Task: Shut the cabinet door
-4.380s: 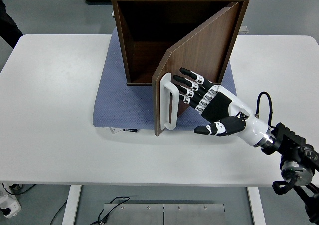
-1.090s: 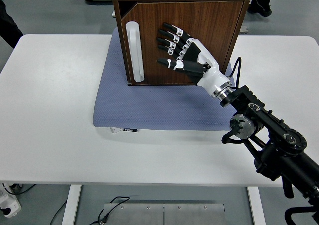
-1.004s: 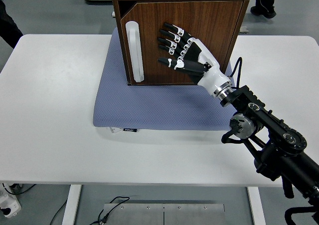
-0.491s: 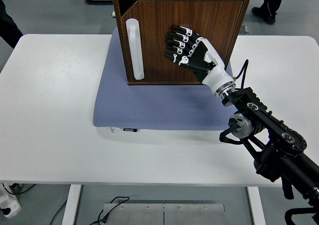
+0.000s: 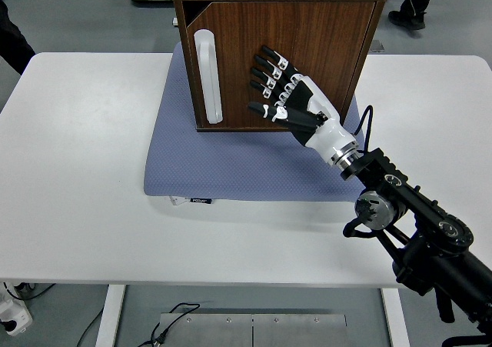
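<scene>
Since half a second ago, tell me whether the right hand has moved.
Yes. The right hand has dropped lower against the cabinet door, slightly toward the white handle, fingers spread.

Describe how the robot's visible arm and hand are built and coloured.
Only the right arm shows: black, chunky segments with round joint housings and a thin black cable looping near the wrist. A white cuff joins it to the right hand, which has a black back, white shell sides and five black fingers with white bands at the knuckles.
</scene>
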`<state>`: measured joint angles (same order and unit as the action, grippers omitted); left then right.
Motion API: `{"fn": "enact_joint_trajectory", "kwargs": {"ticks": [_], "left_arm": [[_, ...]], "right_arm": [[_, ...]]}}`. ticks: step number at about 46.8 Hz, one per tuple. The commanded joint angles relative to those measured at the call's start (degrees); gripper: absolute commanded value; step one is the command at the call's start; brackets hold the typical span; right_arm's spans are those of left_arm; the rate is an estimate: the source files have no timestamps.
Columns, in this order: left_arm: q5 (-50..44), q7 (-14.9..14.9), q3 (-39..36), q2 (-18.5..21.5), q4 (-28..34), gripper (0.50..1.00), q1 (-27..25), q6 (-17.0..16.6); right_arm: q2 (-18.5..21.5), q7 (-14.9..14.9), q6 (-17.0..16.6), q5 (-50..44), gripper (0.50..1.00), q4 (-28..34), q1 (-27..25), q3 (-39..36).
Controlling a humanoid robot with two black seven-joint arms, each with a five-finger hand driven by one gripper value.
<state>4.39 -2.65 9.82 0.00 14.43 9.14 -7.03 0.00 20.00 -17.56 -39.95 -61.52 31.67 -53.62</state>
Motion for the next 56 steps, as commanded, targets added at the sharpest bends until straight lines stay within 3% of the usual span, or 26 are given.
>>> {"fn": "enact_joint_trajectory", "kwargs": {"ticks": [1,8,20,39,56], "left_arm": [[0.0,0.0,0.0,0.0,0.0,1.0,0.0,0.0],[0.0,0.0,0.0,0.0,0.0,1.0,0.0,0.0],[0.0,0.0,0.0,0.0,0.0,1.0,0.0,0.0],[0.0,0.0,0.0,0.0,0.0,1.0,0.0,0.0],[0.0,0.0,0.0,0.0,0.0,1.0,0.0,0.0]], "right_arm": [[0.0,1.2,-1.2,0.0,1.0,-1.5,-1.3,-0.1],[-3.5,2.8,-3.4,0.0,1.0,-4.0,-4.5,-0.3],[-9.2,2.8,-5.5,0.0,1.0,-5.8,-9.8,-5.3],[-12.7,2.1,-5.7,1.1,1.0,-5.6,-15.1,-14.3],[-15.2,2.1,-5.3,6.8,1.0,-3.6,-15.7,-14.8]]}}
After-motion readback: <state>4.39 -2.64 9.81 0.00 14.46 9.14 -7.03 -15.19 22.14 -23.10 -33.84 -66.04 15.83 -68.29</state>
